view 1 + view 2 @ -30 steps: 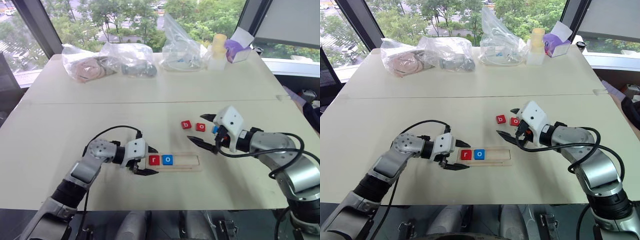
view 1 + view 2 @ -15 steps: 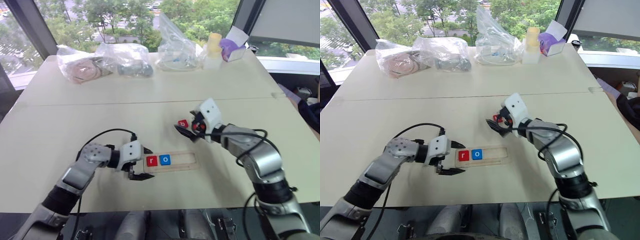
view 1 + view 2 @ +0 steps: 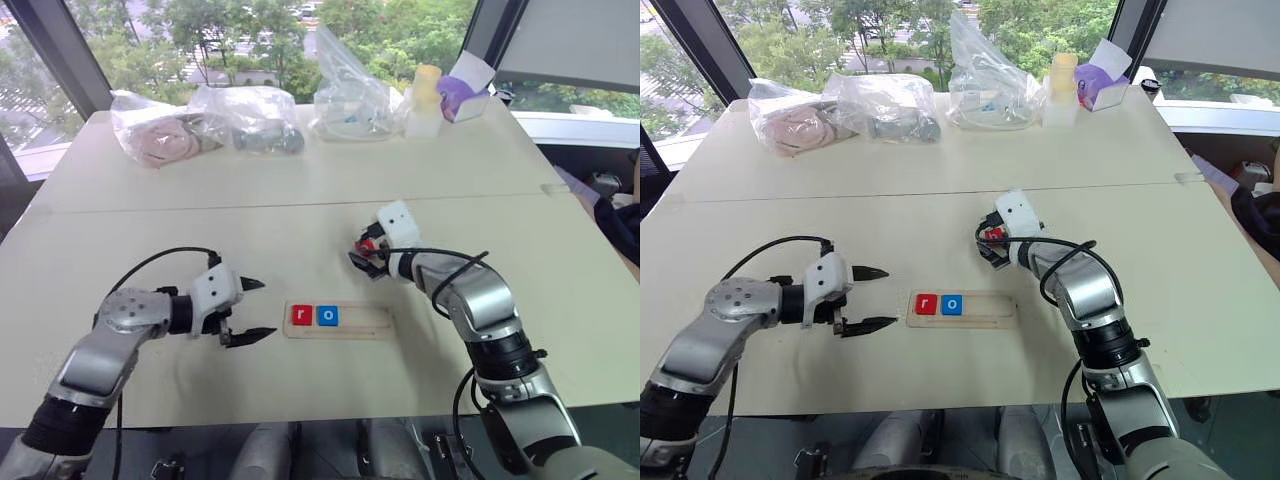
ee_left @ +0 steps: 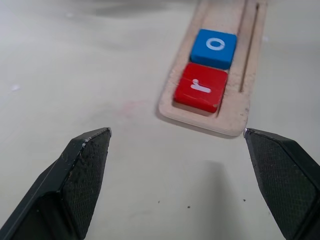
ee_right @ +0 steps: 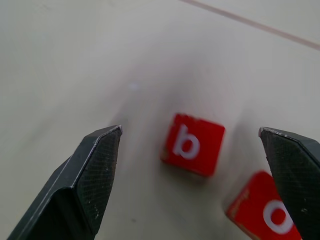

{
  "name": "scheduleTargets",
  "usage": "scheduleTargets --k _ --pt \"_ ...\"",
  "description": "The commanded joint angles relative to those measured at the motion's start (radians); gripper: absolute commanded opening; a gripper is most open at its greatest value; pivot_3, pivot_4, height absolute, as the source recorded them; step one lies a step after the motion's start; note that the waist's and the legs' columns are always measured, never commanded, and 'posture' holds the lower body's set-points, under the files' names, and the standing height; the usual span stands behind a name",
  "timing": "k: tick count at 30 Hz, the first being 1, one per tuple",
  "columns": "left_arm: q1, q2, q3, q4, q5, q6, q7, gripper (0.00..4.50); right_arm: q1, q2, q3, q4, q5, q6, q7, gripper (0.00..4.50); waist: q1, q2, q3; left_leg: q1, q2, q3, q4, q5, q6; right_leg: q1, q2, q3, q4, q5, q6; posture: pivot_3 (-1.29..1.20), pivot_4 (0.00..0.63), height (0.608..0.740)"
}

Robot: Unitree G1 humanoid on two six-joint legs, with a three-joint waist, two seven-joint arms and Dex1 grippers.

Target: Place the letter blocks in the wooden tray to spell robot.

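The wooden tray (image 3: 365, 321) lies near the table's front edge with a red r block (image 3: 301, 315) and a blue o block (image 3: 328, 315) side by side at its left end. My left gripper (image 3: 268, 308) is open and empty, a short way left of the tray, pointing at it. My right gripper (image 3: 362, 251) is open and low over the table behind the tray. In the right wrist view its fingers straddle a red b block (image 5: 192, 144), apart from it, and a red o block (image 5: 267, 215) lies just beside the b.
Three clear plastic bags (image 3: 258, 118) with odds and ends sit along the table's far edge. A pale bottle (image 3: 425, 100) and a purple box (image 3: 465, 95) stand to their right. A seam (image 3: 200, 208) crosses the tabletop.
My left gripper has drawn back leftward from the tray's end. The right gripper has swung in from the right and dropped over the red b block.
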Motion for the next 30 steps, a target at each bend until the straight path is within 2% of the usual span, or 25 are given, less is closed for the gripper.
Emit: scheduleTargets --k 1,10,13,17,18,26,30 --pt "0.036 0.012 0.050 -0.110 -0.075 0.059 0.016 4.43 -0.027 0.012 -0.024 0.035 -0.007 -0.018 0.001 4.50 -0.001 0.000 0.000 0.000 0.000 0.000 0.000 0.000 0.000 0.000 0.000 0.000 0.000 0.000 0.000 0.00 0.150 0.740" --pt "0.070 0.019 0.076 -0.188 -0.116 0.120 0.083 4.43 -0.072 0.009 -0.009 0.139 -0.031 -0.074 0.036 4.50 -0.001 0.000 0.000 0.000 0.000 0.000 0.001 0.000 0.000 0.000 0.001 0.000 0.000 0.000 0.000 0.00 0.150 0.740" --pt "0.070 0.015 0.072 -0.200 -0.122 0.132 0.102 4.50 -0.073 -0.002 0.016 0.132 -0.043 -0.081 0.060 3.60 -0.001 0.000 0.000 0.000 0.000 0.000 0.000 0.000 0.000 0.000 0.001 0.000 0.000 0.000 0.000 0.00 0.150 0.740" --pt "0.080 0.015 0.076 -0.199 -0.126 0.129 0.119 4.50 -0.062 -0.010 0.048 0.092 -0.062 -0.071 0.079 1.53 -0.003 0.000 0.000 0.000 0.000 0.000 0.000 0.000 0.000 0.000 0.001 0.000 0.000 0.000 0.000 0.00 0.150 0.740" --pt "0.079 0.013 0.073 -0.199 -0.126 0.128 0.124 4.50 -0.060 -0.010 0.048 0.085 -0.063 -0.066 0.081 1.14 -0.002 0.000 0.000 0.000 0.000 0.000 0.000 0.000 0.000 0.000 0.001 0.000 0.000 0.000 0.000 0.00 0.150 0.740" --pt "0.055 -0.007 0.038 -0.191 -0.126 0.129 0.149 4.50 -0.075 -0.021 0.007 0.022 -0.062 -0.036 0.073 1.15 -0.001 0.000 0.000 0.000 0.000 0.000 0.000 0.000 0.000 0.000 0.001 0.000 0.000 0.000 0.000 0.00 0.150 0.740" --pt "0.048 -0.017 0.014 -0.181 -0.131 0.122 0.137 4.50 -0.086 -0.071 -0.083 -0.156 -0.014 0.126 0.086 1.15 0.003 0.001 0.001 0.000 0.000 0.000 0.000 0.000 0.000 0.000 0.000 0.000 0.000 0.000 0.000 0.00 0.150 0.740"
